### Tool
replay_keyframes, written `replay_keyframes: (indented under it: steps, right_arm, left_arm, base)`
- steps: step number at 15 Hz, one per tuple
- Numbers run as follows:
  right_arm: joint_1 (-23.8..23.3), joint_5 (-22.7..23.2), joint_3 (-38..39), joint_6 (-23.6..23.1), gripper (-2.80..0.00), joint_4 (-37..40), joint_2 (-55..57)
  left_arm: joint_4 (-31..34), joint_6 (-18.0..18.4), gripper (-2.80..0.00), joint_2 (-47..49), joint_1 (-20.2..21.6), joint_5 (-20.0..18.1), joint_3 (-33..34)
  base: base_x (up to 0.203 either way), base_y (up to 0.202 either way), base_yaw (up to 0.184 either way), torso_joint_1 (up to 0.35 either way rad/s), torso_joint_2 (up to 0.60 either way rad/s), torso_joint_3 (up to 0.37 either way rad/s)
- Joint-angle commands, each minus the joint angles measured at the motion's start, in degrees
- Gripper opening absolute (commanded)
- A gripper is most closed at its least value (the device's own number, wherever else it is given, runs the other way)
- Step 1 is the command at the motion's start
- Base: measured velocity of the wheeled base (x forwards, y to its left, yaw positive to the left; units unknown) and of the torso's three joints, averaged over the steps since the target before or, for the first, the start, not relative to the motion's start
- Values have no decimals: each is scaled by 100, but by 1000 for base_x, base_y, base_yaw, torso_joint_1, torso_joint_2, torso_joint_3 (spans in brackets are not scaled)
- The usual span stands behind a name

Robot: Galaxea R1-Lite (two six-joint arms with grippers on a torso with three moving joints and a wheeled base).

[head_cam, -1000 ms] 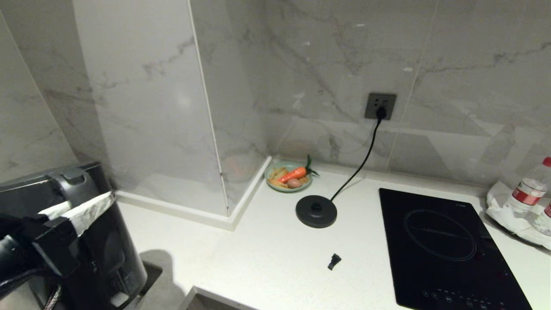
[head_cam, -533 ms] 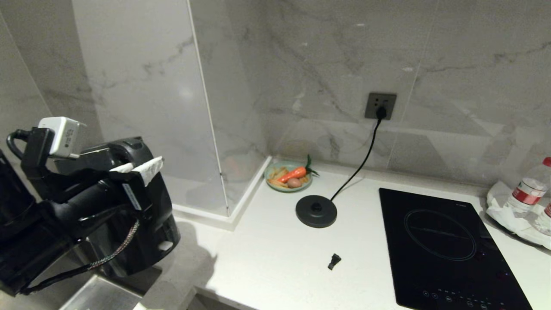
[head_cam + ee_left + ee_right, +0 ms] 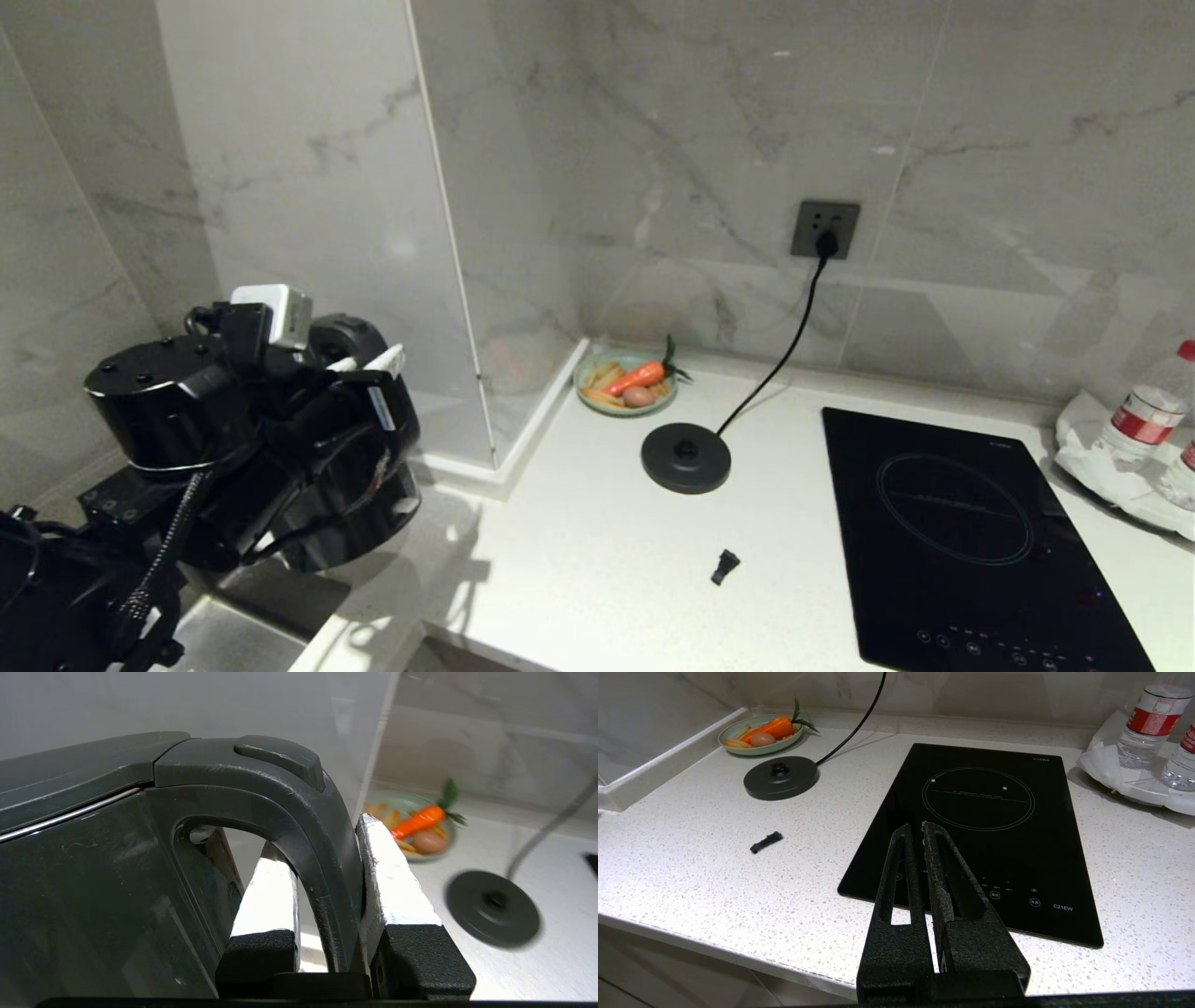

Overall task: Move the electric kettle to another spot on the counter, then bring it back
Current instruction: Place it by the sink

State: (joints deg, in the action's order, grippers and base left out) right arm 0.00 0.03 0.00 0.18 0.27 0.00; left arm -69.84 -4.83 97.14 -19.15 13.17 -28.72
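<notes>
Black plastic handle only: the left gripper (image 3: 327,896) is clamped on the electric kettle (image 3: 359,467), carried tilted, well left of the round base (image 3: 685,457). It may swing or slip. The right gripper (image 3: 920,835), closed, waits nearer the base.

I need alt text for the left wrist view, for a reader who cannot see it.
The left claw is shut on the dark grey handle of the electric kettle. Behind, on the white counter, lie a black round base and a green dish with a carrot.

Black arm (image 3: 159,411), braided cable, white-padded fingers (image 3: 397,882)
</notes>
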Motion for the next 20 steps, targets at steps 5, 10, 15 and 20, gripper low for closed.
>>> replay_keyframes:
  steps: [5, 10, 15, 20]
  right_arm:
    - [0, -1, 0, -1, -280, 0, 0]
    - [0, -1, 0, -1, -280, 0, 0]
    - [0, 2, 0, -1, -280, 0, 0]
    - [0, -3, 0, -1, -280, 0, 0]
  left_arm:
    - [-1268, 69, -280, 1640, 10, 606, -58]
    - [-1781, 115, -280, 2391, 186, 896, 168]
    - [-1782, 26, -280, 2389, 140, 960, 569]
    - [-1782, 6, -280, 2420, -98, 969, 541]
  base:
    - [0, 0, 0, 0, 0, 0]
    - [0, 0, 0, 0, 0, 0]
    - [0, 0, 0, 0, 0, 0]
    - [0, 0, 0, 0, 0, 0]
